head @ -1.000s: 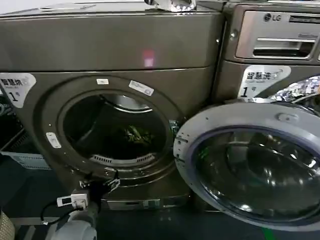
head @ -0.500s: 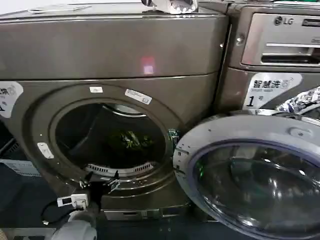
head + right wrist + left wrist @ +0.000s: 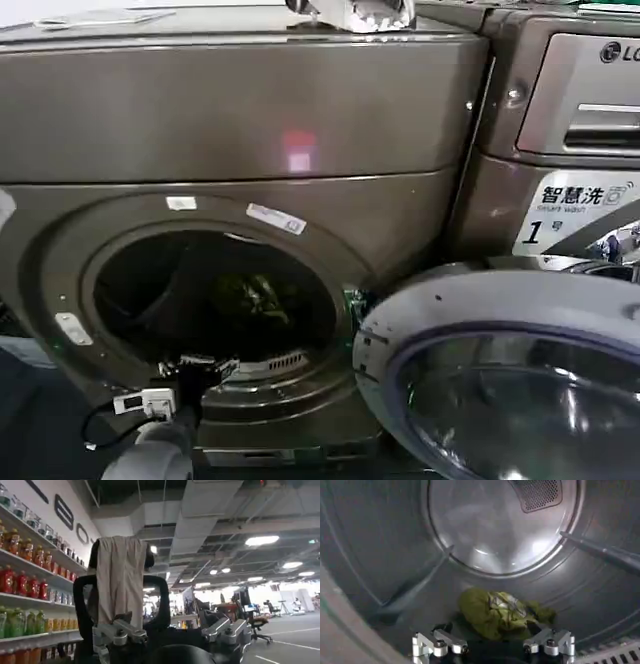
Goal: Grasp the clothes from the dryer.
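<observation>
Reaching toward the round mouth of the big dark bronze-grey front-loading dryer (image 3: 240, 110), the left gripper (image 3: 197, 368) sits at the near lower rim of the opening, its black-and-silver body rising from the grey arm at the near left. Through the left wrist view the gripper (image 3: 493, 644) has its two metal fingers (image 3: 439, 643) spread wide with nothing between them — the small bundle of yellow-green mottled clothes (image 3: 495, 612) lies on the drum floor just beyond the fingertips, apart from them. In the head view the clothes (image 3: 252, 296) show as a dim green patch low inside the dark drum, a little right of its centre. The drum's pale circular back wall (image 3: 500, 525) carries a perforated vent panel (image 3: 536, 493), and a raised grey paddle (image 3: 415, 587) runs along the drum side. The dryer's round glass-and-grey door (image 3: 500, 385) hangs open at the near right, in front of the neighbouring bronze machine with an LG logo (image 3: 570, 130). The right gripper (image 3: 175, 636) is away from the dryer, fingers spread wide and empty, facing a black chair draped with a beige cloth (image 3: 122, 582) beside shelves of bottled drinks (image 3: 25, 580).
</observation>
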{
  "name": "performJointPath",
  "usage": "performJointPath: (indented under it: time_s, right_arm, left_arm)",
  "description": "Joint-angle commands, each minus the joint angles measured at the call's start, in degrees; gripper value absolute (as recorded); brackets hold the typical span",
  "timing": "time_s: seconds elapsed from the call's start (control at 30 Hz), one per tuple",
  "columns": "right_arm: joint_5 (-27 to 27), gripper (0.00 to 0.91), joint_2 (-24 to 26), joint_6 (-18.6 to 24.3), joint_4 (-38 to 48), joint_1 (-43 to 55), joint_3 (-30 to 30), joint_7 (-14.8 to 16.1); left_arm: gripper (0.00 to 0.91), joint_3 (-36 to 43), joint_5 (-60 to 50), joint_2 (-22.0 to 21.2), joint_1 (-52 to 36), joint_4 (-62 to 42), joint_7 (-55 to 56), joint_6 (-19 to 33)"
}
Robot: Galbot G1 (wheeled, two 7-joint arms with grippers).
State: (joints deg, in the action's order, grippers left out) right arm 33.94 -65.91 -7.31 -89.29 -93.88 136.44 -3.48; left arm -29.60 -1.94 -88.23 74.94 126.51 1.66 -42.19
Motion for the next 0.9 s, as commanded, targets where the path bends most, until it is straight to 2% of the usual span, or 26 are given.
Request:
performJointPath:
  time_s: [0.03,0.37,0.9]
  right_arm:
    - [-0.1,0.907,-0.2,0.4,-0.3,0.0,-0.3,0.1]
    - [0.0,0.907,0.0,0.6,-1.0,0.3,-1.0,0.1]
    - [-0.1,0.907,0.1,0.7,-1.4,0.5,-2.4,0.2]
  left_arm:
    - [0.907,-0.1,-0.2,-0.2,-0.4,-0.3,0.1,-2.8]
    - [0.907,-1.5,-4.7,-0.5,-5.3,-5.0,-0.8,-1.2]
    - [0.907,-2.3,-9.2,0.0,-21.6,-25.6,-3.4,3.4]
